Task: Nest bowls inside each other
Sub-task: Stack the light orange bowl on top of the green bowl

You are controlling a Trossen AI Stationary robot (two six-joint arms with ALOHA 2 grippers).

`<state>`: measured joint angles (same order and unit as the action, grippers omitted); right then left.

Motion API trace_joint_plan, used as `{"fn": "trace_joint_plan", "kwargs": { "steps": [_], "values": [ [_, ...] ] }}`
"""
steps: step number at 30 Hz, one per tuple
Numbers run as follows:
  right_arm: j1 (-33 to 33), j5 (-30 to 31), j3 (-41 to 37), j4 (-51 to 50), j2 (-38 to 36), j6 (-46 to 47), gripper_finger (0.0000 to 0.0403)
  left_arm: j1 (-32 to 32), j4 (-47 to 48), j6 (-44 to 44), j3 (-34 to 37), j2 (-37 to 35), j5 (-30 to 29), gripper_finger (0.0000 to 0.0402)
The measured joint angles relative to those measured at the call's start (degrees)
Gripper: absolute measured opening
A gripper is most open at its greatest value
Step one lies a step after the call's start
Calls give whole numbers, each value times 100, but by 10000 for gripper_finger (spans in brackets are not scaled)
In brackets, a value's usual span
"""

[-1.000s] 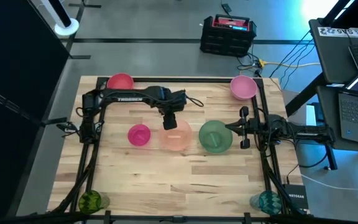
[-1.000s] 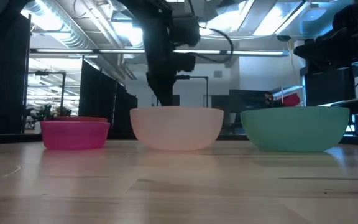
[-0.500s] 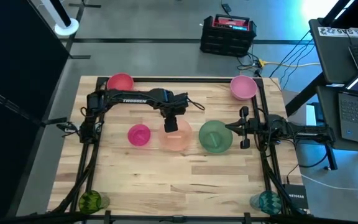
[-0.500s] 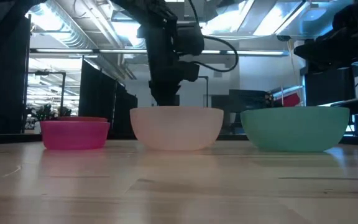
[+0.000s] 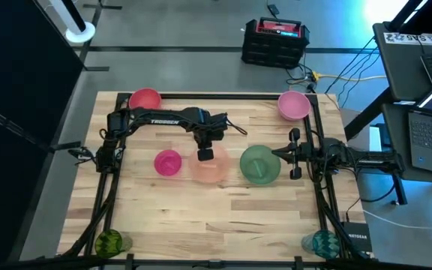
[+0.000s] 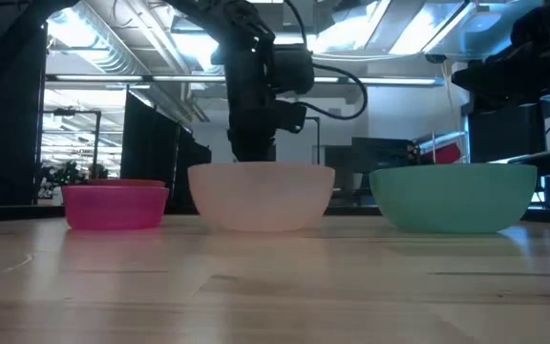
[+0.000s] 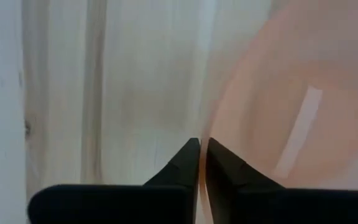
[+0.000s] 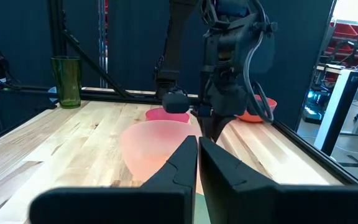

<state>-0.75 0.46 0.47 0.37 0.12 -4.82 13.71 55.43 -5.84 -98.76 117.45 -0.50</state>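
a: high view, middle of the table (image 5: pixel 223 217): left gripper (image 5: pixel 205 153) down on the far rim of the peach bowl (image 5: pixel 214 169), jaws now pinched together on the thin wall. stood open over that rim a moment ago.

b: confirmed from the left wrist view, rim (image 7: pixel 202 186) caught between both dark fingers (image 7: pixel 185 163). bowl also nudged slightly toward the magenta bowl (image 5: pixel 168 162) in the low view, so probably gripped and dragged a little.

a: meaning for the task?

b: grasp made, lift likely next. nothing nested yet: magenta bowl just beside the peach one, green bowl (image 5: pixel 260 164) on its other side, coral bowl (image 5: pixel 145 98) and lilac bowl (image 5: pixel 294 105) at the far corners.

a: right gripper (image 5: pixel 294 154)?

b: clenched on nothing, parked beside the green bowl.
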Motion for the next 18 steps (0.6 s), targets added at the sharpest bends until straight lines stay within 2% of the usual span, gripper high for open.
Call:
{"fn": "trace_joint_plan", "kwargs": {
  "steps": [12, 18],
  "values": [
    [0, 3, 0, -1, 2, 0, 1, -33, 433, 192, -1834, -58, 145, 0],
    [-2, 14, 0, 36, 2, -123, 1, -60, -430, 487, -1892, 310, 176, 0]
  ]
}}
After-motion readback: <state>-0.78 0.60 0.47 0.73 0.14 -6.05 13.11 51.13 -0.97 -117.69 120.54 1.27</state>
